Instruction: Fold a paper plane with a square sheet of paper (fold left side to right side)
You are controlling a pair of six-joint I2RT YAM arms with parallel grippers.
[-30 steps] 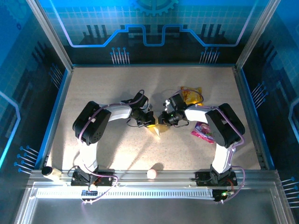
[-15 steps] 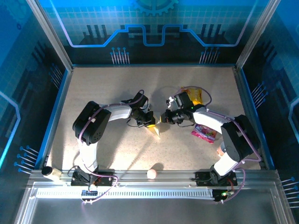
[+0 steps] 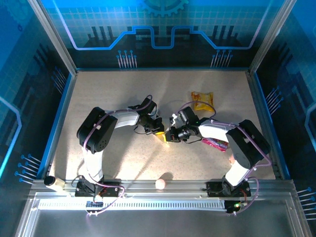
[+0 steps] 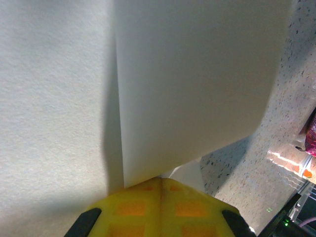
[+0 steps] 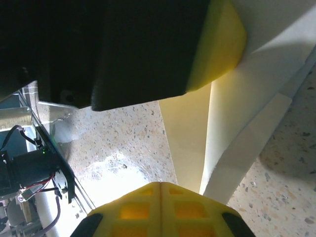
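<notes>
The paper plane is found in the middle of the table, between both grippers. Its long axis is laid far to near, with the tip turned toward the arm bases. The left gripper is pressed shut on its white layers. The right gripper is closed at the paper's edge; a pinch there cannot be told.

Speckled table: yellow packet, pink wrapper, folded paper.
</notes>
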